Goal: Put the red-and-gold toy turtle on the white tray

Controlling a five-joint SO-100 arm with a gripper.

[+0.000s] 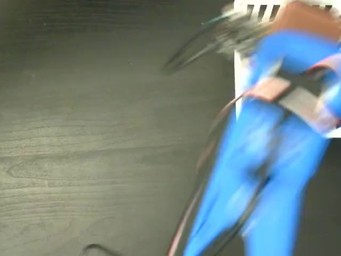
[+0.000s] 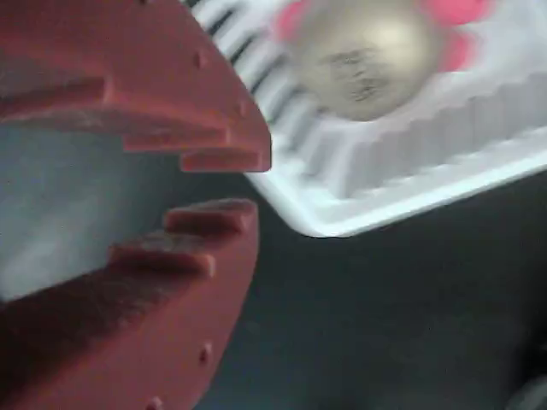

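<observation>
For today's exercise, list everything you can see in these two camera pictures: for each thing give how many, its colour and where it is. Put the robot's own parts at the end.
toy turtle: one, gold shell with pink-red legs, lying on the white tray in the wrist view; blurred; hidden in the fixed view.
white tray: one, white with black stripes along its edge, top right of the wrist view; in the fixed view only slivers show behind the arm at the top right.
table: one, dark wood grain, under everything.
cables: several, dark, hanging along the arm in the fixed view; number unclear from blur.
arm: one, blue, motion-blurred, right side of the fixed view.
gripper: one, red with stepped teeth, left of the wrist view, jaws slightly apart and holding nothing.
</observation>
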